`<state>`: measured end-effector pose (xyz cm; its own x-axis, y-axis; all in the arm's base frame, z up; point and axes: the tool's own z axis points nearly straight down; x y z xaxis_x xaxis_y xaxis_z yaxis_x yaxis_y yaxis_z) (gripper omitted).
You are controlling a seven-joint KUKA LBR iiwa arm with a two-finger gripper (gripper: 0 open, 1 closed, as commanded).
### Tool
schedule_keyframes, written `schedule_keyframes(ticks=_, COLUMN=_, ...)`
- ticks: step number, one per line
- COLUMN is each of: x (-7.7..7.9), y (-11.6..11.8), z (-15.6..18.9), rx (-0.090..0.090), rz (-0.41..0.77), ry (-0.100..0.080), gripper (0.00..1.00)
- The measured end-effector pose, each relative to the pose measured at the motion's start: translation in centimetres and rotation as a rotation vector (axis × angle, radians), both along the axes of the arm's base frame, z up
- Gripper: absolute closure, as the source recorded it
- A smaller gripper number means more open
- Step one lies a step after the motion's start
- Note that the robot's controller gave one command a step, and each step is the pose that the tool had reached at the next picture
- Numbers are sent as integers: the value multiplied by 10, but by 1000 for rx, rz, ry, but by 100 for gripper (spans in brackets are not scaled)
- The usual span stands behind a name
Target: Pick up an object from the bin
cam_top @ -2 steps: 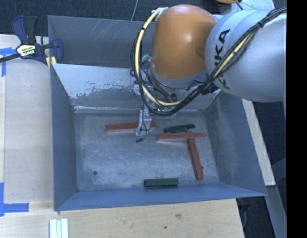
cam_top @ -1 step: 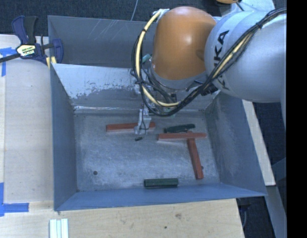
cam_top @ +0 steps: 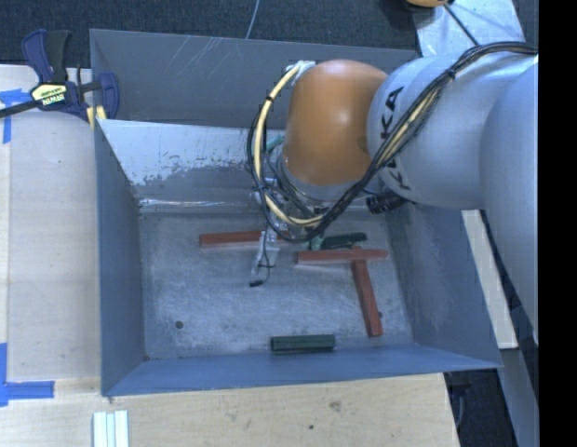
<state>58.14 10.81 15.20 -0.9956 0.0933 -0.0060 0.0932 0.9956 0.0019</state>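
My gripper (cam_top: 261, 266) hangs under the arm's orange cover, low over the bin floor near the middle. Just behind and to its left lies a reddish-brown stick (cam_top: 230, 239), whose right end reaches the gripper. To its right a second reddish-brown stick (cam_top: 340, 257) lies crosswise. A third reddish-brown stick (cam_top: 368, 298) runs from it toward the front, so the two form a T. I see nothing held in the gripper.
A dark green flat block (cam_top: 303, 344) lies by the front wall. Another dark green piece (cam_top: 347, 241) sits behind the right sticks, partly under the arm. The arm and cables cover the bin's back right.
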Motion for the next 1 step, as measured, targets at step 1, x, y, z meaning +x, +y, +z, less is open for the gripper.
schedule_keyframes(ticks=1, x=10, y=19, z=-59, rx=0, rz=-50, ry=-1, gripper=0)
